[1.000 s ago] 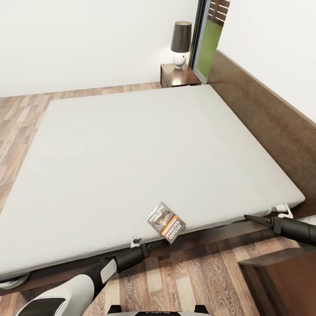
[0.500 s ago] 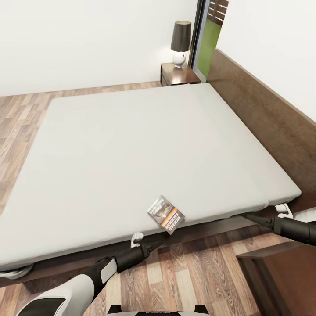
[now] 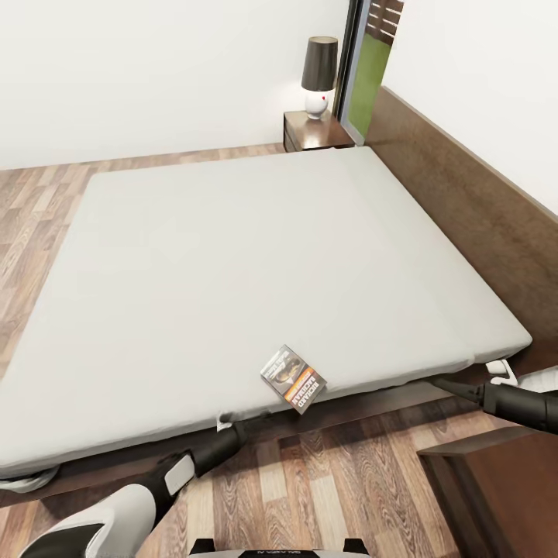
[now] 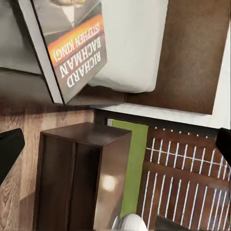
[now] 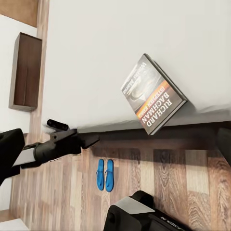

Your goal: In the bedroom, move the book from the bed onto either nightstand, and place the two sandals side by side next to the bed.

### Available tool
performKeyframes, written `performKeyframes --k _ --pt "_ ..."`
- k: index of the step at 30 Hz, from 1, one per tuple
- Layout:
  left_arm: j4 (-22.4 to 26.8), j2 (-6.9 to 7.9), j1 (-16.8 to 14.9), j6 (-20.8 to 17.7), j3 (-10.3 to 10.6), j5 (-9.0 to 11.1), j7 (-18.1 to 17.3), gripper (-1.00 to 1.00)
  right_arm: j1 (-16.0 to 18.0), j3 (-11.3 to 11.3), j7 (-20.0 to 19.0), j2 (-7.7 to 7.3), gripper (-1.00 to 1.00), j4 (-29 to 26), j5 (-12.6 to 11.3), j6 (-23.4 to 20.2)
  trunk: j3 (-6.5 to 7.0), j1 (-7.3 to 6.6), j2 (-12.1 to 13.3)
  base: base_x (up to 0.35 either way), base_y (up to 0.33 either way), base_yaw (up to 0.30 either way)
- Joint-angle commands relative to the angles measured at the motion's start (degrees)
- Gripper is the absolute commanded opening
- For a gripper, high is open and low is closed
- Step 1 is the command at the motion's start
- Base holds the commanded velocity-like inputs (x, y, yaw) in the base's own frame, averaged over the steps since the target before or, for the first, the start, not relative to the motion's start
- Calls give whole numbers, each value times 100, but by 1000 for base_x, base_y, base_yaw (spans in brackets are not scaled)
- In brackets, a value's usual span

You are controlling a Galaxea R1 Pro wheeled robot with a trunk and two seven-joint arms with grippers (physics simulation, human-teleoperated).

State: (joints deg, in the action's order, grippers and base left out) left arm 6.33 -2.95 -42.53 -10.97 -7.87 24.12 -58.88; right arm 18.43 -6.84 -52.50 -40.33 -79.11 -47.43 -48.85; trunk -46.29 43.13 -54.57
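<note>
The small grey paperback book with an orange band [image 3: 293, 379] overhangs the near edge of the pale mattress [image 3: 232, 263]; the open, empty left gripper [image 3: 232, 421] beside it could knock it off; right gripper's [image 3: 465, 385] state unclear

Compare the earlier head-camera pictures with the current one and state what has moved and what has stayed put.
The left gripper has drawn back along the bed's near edge, away from the book, and holds nothing. From the first picture to the second the whole view shifted, so the camera moved. The book stays on the mattress edge, and the right gripper stays by the bed's corner. Nothing was taken hold of or let go.
</note>
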Motion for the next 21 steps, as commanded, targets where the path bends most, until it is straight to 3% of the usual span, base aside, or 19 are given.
performKeyframes --k 1,6,21 --pt "0 17 -1 -61 -128 45 -15 100 3 0 -8 0 100 1 -11 -28 -4 1 -3 0 0 0" --pt "-6 30 0 -60 -258 140 8 100 3 -2 -11 6 100 1 -5 -28 -4 1 -3 0 0 0" --pt "-18 -38 -1 -54 -277 150 248 100 3 -2 -15 7 100 1 -3 -28 -4 1 -3 0 0 0"
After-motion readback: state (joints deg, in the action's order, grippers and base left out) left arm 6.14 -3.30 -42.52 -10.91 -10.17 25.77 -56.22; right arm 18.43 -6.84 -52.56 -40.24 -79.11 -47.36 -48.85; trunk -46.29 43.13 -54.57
